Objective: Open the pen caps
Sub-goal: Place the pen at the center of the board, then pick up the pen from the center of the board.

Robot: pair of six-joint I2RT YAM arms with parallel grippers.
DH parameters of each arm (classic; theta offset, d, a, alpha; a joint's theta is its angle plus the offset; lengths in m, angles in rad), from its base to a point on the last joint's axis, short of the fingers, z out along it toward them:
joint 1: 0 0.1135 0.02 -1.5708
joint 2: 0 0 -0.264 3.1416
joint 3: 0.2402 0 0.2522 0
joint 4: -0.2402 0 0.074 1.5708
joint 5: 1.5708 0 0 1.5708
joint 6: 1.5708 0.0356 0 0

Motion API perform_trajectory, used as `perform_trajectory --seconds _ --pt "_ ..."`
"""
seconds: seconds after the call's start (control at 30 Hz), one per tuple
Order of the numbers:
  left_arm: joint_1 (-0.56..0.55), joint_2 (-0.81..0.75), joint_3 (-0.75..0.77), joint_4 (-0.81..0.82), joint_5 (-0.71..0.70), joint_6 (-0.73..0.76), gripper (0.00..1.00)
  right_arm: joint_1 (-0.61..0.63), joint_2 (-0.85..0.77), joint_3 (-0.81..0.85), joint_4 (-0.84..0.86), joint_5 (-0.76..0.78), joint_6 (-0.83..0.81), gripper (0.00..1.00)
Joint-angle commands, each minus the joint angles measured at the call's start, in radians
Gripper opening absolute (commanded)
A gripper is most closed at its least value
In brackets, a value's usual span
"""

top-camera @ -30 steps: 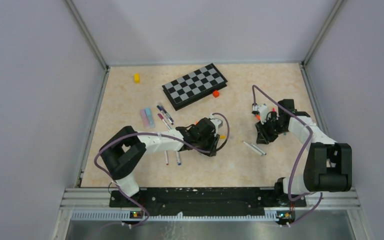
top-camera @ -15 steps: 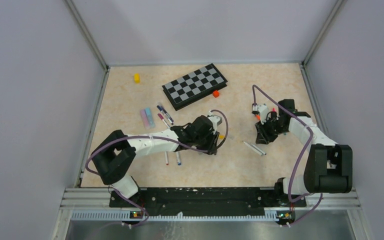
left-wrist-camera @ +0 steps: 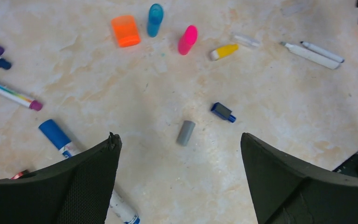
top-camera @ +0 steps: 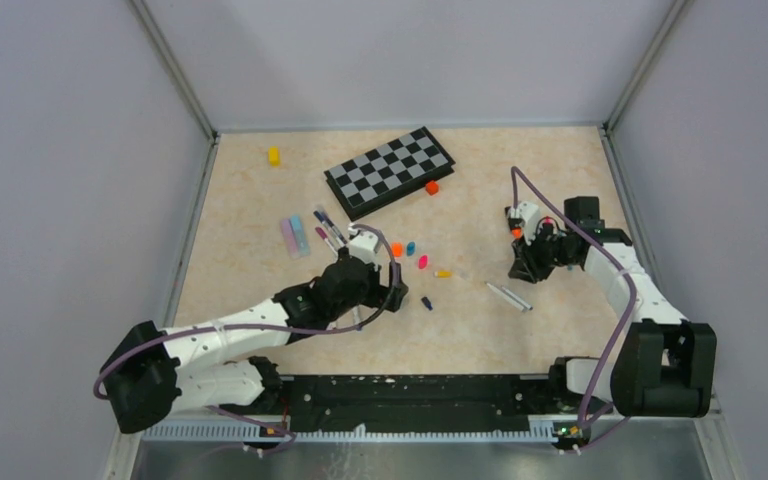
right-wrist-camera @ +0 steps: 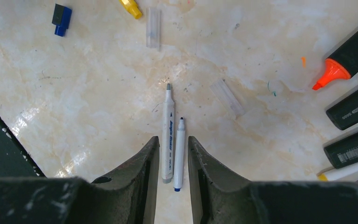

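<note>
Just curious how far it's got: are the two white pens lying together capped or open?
Open: both white pens show bare pointed tips, no caps on them.

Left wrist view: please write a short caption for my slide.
Open left gripper above loose pen caps on the table.

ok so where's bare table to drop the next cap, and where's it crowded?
Bare: the far right, between chessboard and right arm; the near strip between the dark blue cap and the two uncapped pens. Crowded: the loose caps around the pink cap, and the capped pens left of them.
</note>
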Motion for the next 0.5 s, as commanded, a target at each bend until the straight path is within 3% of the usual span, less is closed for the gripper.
perform_trajectory --seconds 0.0,0.27,0.47 --pt "0.012 -0.028 -0.034 0.014 -0.118 -0.085 0.99 0.006 -0.039 0.006 0.033 -0.05 -0.023 0.28" --pt "0.035 0.122 0.059 -0.269 -0.241 -0.282 0.95 0.006 -0.033 0.006 0.031 -0.047 -0.021 0.28" --pt "0.041 0.332 0.255 -0.595 -0.371 -0.495 0.7 0.006 -0.03 0.005 0.032 -0.042 -0.022 0.28"
